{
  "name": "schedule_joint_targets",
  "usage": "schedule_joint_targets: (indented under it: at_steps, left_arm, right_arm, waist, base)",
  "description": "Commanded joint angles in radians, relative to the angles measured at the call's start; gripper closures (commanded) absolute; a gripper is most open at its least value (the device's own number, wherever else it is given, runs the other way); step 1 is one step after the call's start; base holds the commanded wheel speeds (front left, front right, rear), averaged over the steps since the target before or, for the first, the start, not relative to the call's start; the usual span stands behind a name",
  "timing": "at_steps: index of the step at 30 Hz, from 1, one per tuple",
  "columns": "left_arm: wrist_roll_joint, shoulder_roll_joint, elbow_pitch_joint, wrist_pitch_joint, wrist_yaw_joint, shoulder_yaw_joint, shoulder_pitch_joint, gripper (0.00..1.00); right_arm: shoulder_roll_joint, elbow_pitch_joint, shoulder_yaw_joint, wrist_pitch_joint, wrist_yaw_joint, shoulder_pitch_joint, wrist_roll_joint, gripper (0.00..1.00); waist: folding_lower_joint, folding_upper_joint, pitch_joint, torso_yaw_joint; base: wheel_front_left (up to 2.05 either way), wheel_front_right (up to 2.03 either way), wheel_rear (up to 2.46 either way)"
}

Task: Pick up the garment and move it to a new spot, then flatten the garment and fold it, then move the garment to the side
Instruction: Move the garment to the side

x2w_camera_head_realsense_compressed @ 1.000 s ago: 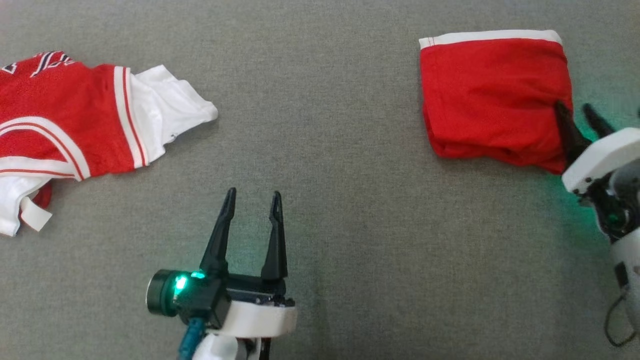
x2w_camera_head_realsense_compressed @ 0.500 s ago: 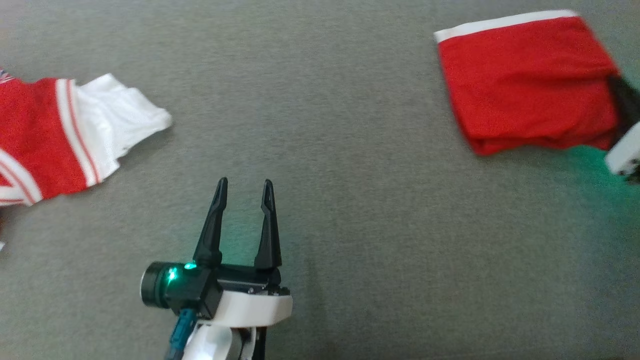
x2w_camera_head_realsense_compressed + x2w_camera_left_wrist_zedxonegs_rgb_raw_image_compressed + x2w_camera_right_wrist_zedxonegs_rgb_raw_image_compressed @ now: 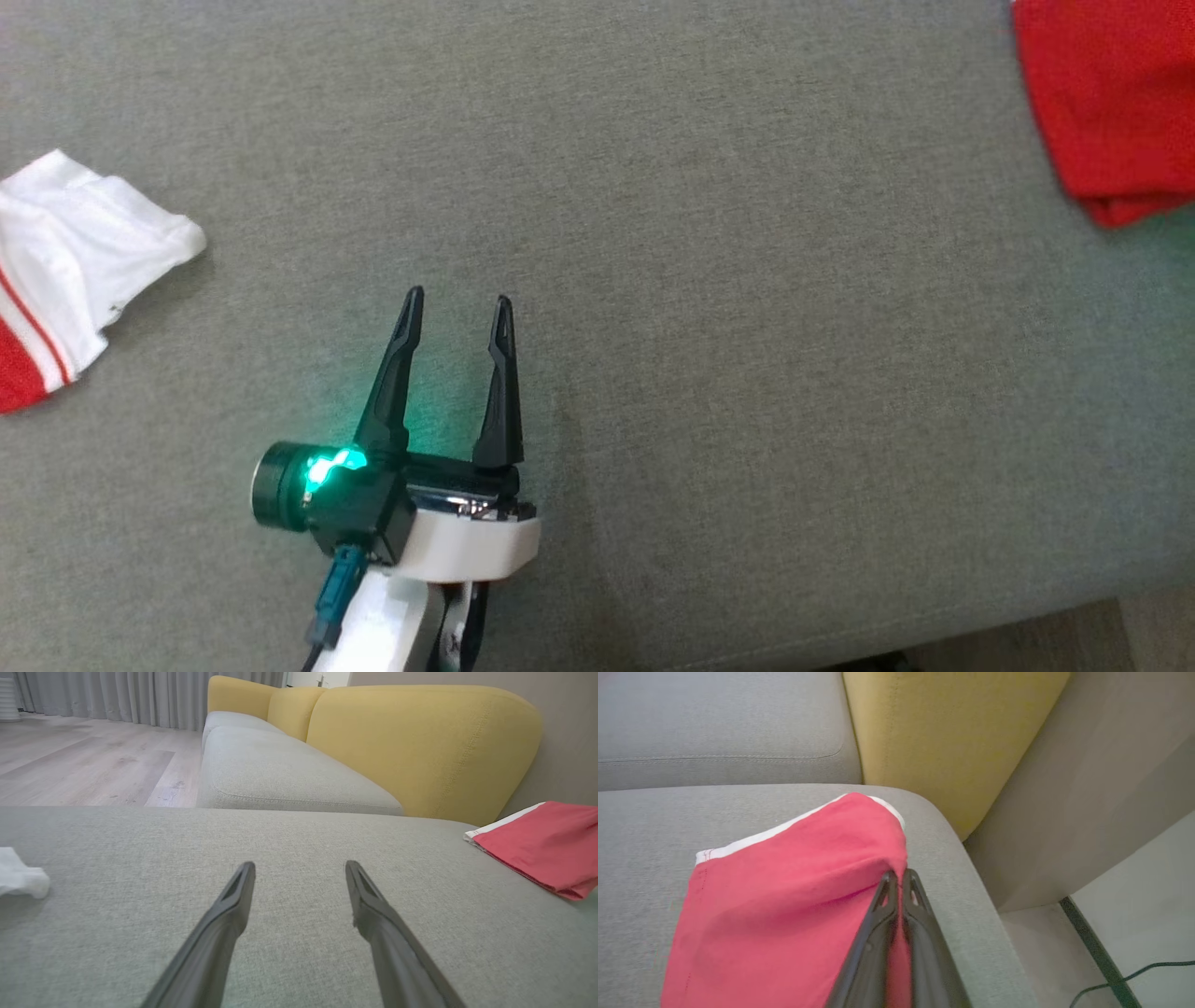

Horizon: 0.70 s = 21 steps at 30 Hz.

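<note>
Gripping the garment (image 3: 784, 896): the right pincer (image 3: 899, 877) is closed tight, fingers together, with a fold of red cloth caught at their tips. Cloth rises in a ridge toward the grip. White band runs along the far edge.

Position: the garment lies folded at the right end of the sofa seat (image 3: 700, 327), near the rounded corner beside the yellow backrest (image 3: 948, 732). In the head view its red corner (image 3: 1111, 103) sits at the upper right.

Left pincer (image 3: 457, 299): fingers spread wide, nothing between them, low over bare seat, well apart from the garment.

Also on the seat: a white and red jersey (image 3: 84, 252), far left, loose and unfolded.

Step, as judged: the last one, shifting the folded garment aside.

To do it well:
- Carry or slide it low, so the layers stay stacked.
- A one-corner grip may let the lower layers trail and open. Go slowly.
- Stay short of the seat edge; the floor drops off just past the corner.
- Set it flat before opening the fingers.
- Hold the left pincer clear.

Containers: no bin, basket or box seen. Both pieces lie directly on the seat.
</note>
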Motion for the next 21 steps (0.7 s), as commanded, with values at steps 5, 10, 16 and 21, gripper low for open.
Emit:
schedule_joint_targets:
  at_steps: [5,10,16,21]
  left_arm:
    - [0.009,-0.001,-0.033,-0.005,-0.005,0.020,-0.020,0.00]
    - [0.001,-0.001,-0.027,-0.005,-0.005,0.020,-0.010,0.00]
    - [-0.016,-0.001,-0.022,-0.005,0.003,0.021,0.021,0.00]
    - [-0.044,-0.001,-0.006,-0.005,0.013,0.020,0.063,0.00]
  right_arm:
    - [-0.006,0.071,-0.047,-0.097,0.007,-0.052,-0.122,0.00]
    - [0.083,0.104,-0.077,-0.180,0.007,-0.058,-0.206,0.00]
    - [0.192,0.040,-0.061,-0.206,0.007,0.024,-0.173,0.00]
    - [0.292,-0.054,-0.038,-0.238,0.007,0.169,-0.145,0.00]
  waist:
    - [-0.0001,0.0000,-0.012,-0.009]
    - [-0.0001,0.0000,-0.060,0.002]
    - [-0.0001,0.0000,-0.145,0.028]
    - [-0.0001,0.0000,-0.251,0.071]
  base:
    - [0.00,0.00,0.00]
    - [0.00,0.00,0.00]
    - [0.00,0.00,0.00]
    - [0.00,0.00,0.00]
